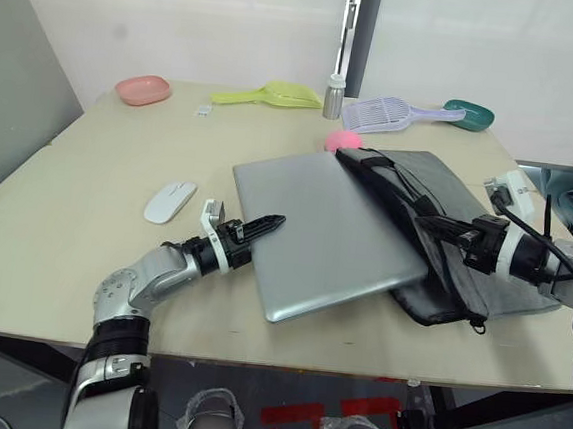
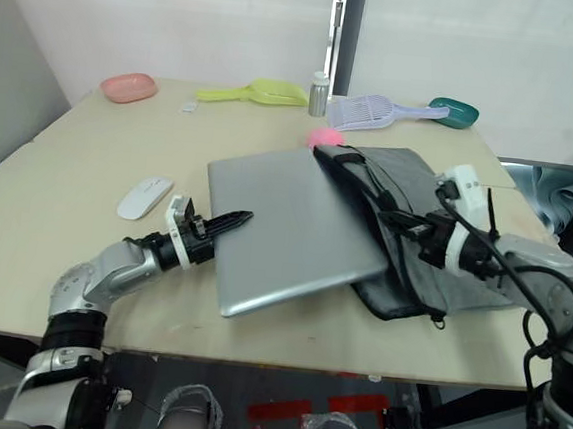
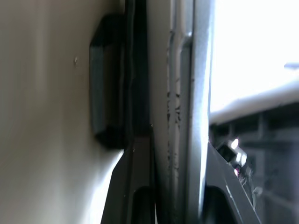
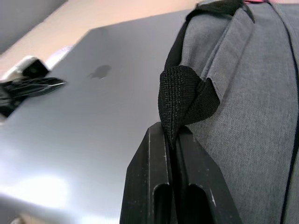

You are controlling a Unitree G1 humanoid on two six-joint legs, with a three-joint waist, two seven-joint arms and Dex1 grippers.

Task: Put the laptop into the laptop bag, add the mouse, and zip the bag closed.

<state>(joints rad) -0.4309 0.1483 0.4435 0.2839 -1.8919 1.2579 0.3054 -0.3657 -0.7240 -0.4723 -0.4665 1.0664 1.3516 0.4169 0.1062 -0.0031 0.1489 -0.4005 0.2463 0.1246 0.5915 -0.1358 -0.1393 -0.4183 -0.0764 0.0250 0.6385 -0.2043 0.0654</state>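
I had my left gripper [image 1: 266,224] low at the near left edge of the laptop [image 1: 325,233]. Its two fingers were nearly shut, with the thin edge of the laptop between them; in the left wrist view one finger [image 3: 133,186] sat on one side of the metal edge and the other finger on the far side.

My right gripper [image 1: 444,228] was over the near part of the bag [image 1: 465,240]. Its fingers [image 4: 154,186] were squeezed tight on a fold of a black strap [image 4: 184,100] of the bag.

The laptop was turned a bit, its left side held up off the table [image 1: 72,256] by my left gripper. Its right part was tucked into the open mouth of the bag, and its left part stuck out bare above the table. The near corner of the laptop was close to the front edge of the table. The bag lay right of the laptop, near the right edge of the table.

The mouse [image 1: 169,201] sat on the table just beyond and to the left of my left gripper, apart from the laptop. There was wide bare table to the left and past the mouse.

A pink plush [image 1: 341,140] peeked out just past the far end of the bag. Along the far edge lay a pink dish [image 1: 143,89], a yellow scoop [image 1: 272,96], a small metal bottle [image 1: 333,96], a pale purple scoop [image 1: 391,112] and a green scoop [image 1: 471,114].
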